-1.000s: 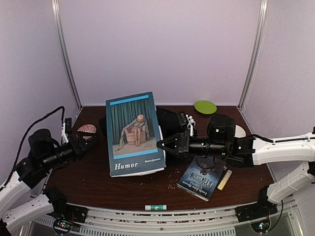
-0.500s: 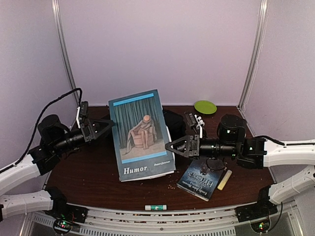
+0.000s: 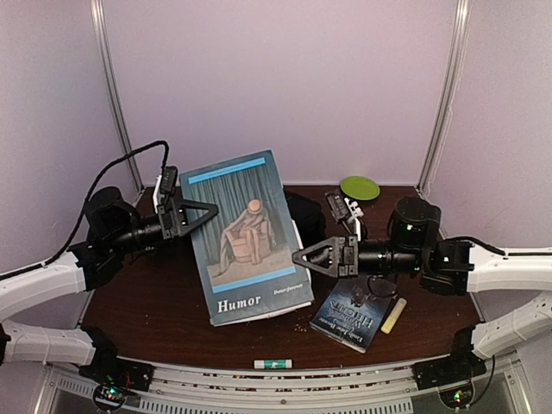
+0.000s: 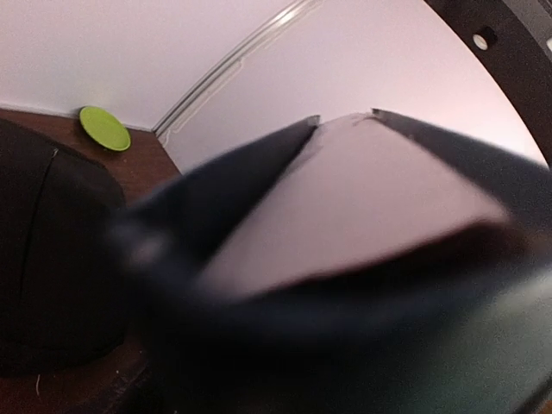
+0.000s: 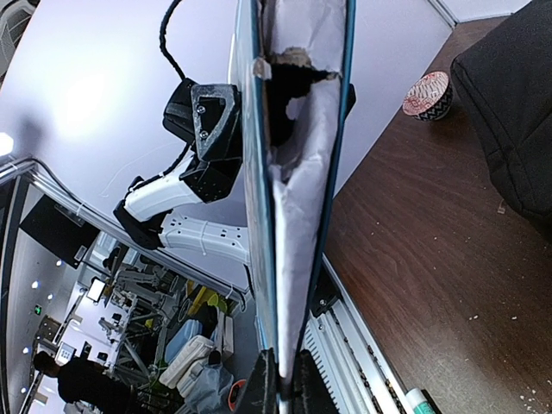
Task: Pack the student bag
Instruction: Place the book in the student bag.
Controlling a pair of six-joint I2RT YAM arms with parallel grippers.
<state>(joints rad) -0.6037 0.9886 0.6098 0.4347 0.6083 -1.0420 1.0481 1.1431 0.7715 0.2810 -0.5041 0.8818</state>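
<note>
Here, two arms are working over one dark brown wooden table [image 3: 155,319], and two books are showing. The larger book [image 3: 246,241], a flat rectangular paperback with a blue-green cover bearing a seated figure and the word "Humor", is standing tilted above the table. The right gripper [image 3: 296,256] is pinching its lower right edge, fingers pressed together on the covers. From the right wrist view the book is appearing edge-on, its white pages torn and ragged near the top. The left gripper [image 3: 207,210] is hovering at the book's upper left edge with its fingers spread wide; whether they are touching the cover cannot be told, since the left wrist view is showing only a blurred book corner. The one student bag [image 3: 306,216], black soft fabric with rounded bulk, is lying at the back of the table, mostly hidden behind the raised book. The smaller book [image 3: 354,312], dark and glossy, is lying flat near the right arm, just beside one pale yellow stick [image 3: 393,315]. One round lime-green plate [image 3: 360,187] is sitting at the back right corner. One round patterned cup [image 5: 429,95] is resting near the bag. One white tube [image 3: 272,364] with a green band is lying at the table's front edge.
</note>
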